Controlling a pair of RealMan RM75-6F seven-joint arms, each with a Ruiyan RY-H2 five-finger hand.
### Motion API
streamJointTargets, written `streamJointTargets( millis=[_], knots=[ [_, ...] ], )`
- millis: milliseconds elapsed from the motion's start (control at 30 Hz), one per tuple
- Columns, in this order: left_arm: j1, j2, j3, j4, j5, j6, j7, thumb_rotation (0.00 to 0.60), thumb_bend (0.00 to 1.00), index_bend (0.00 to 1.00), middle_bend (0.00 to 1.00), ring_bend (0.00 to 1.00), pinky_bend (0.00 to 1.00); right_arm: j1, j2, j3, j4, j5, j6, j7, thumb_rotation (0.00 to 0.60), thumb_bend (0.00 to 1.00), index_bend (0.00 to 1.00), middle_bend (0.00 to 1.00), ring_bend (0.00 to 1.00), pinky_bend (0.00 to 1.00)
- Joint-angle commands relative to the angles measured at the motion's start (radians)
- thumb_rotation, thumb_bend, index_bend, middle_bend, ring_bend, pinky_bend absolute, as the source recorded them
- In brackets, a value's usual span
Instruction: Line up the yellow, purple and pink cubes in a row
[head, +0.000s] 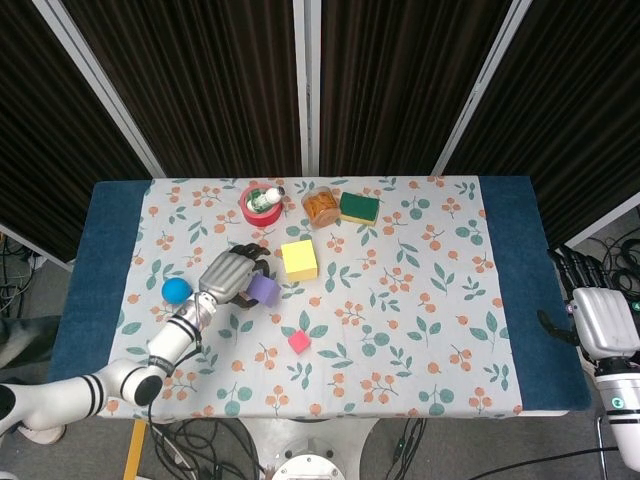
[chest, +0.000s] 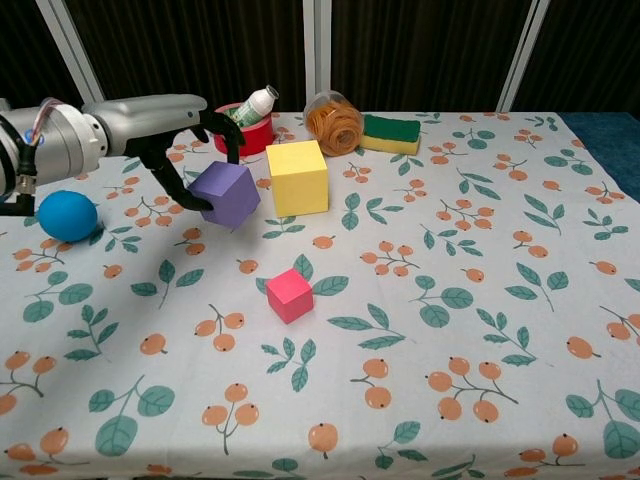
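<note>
The left hand (chest: 185, 140) grips the purple cube (chest: 226, 194) between thumb and fingers, holding it tilted and apparently just clear of the cloth (chest: 480, 250), near the yellow cube (chest: 297, 177). In the head view the same hand (head: 228, 272) covers only part of the purple cube (head: 263, 290), which sits left of and slightly in front of the yellow cube (head: 299, 259). The tilt suggests a grasp taken from the side rather than squarely from above.

The pink cube (chest: 290, 295) rests alone nearer the robot, apart from the other two; seen from above, the pink cube (head: 299, 342) lies almost straight in front of the yellow one. Judging by that layout, the purple block is likely being carried to join a line with its two partners, though which line is intended cannot be told.

The right hand (head: 598, 320) waits off the table's right edge, holding nothing; whether its fingers are spread or curled cannot be told, and the chest camera does not show it.

Clutter is kept to the far edge: a red bowl (chest: 243, 131) with a white bottle (chest: 256, 103) leaning in it, a jar (chest: 334, 121) tipped on its side, and a green-topped sponge (chest: 391, 133). A blue ball (chest: 67, 215) sits near the left arm.

The bottle carries a green patch, possibly a label, but no lettering is legible, and no brand or writing can be read elsewhere.
</note>
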Motion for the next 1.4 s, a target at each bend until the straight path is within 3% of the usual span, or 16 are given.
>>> streamJointTargets(
  millis=[33, 233, 433, 767, 900, 1400],
  knots=[
    [0.010, 0.015, 0.012, -0.072, 0.042, 0.059, 0.051, 0.600, 0.26, 0.52, 0.27, 0.15, 0.20, -0.008, 0.004, 0.001, -0.004, -0.005, 0.005, -0.001, 0.600, 0.23, 0.00, 0.01, 0.00, 0.00],
    [-0.047, -0.060, 0.016, -0.026, 0.107, 0.092, 0.179, 0.600, 0.26, 0.51, 0.25, 0.14, 0.20, -0.028, 0.013, 0.005, -0.012, -0.009, 0.017, 0.002, 0.600, 0.24, 0.00, 0.01, 0.00, 0.00],
    [-0.135, -0.103, 0.033, 0.077, 0.207, 0.054, 0.264, 0.600, 0.26, 0.52, 0.21, 0.11, 0.18, -0.037, 0.017, 0.011, -0.014, -0.012, 0.016, 0.007, 0.600, 0.24, 0.00, 0.00, 0.00, 0.00],
    [-0.227, -0.122, 0.079, 0.164, 0.318, -0.035, 0.197, 0.600, 0.26, 0.51, 0.17, 0.08, 0.14, -0.052, 0.022, 0.022, -0.016, -0.014, 0.018, 0.010, 0.600, 0.24, 0.00, 0.00, 0.00, 0.00],
    [-0.253, -0.155, 0.095, 0.246, 0.360, -0.036, 0.203, 0.600, 0.24, 0.51, 0.15, 0.05, 0.07, -0.061, 0.025, 0.023, -0.015, -0.018, 0.024, 0.018, 0.600, 0.23, 0.00, 0.00, 0.00, 0.00],
    [-0.319, -0.214, 0.109, 0.407, 0.388, -0.083, 0.086, 0.600, 0.23, 0.49, 0.13, 0.05, 0.06, -0.073, 0.030, 0.038, -0.015, -0.019, 0.023, 0.034, 0.600, 0.24, 0.00, 0.00, 0.00, 0.00]
  ],
)
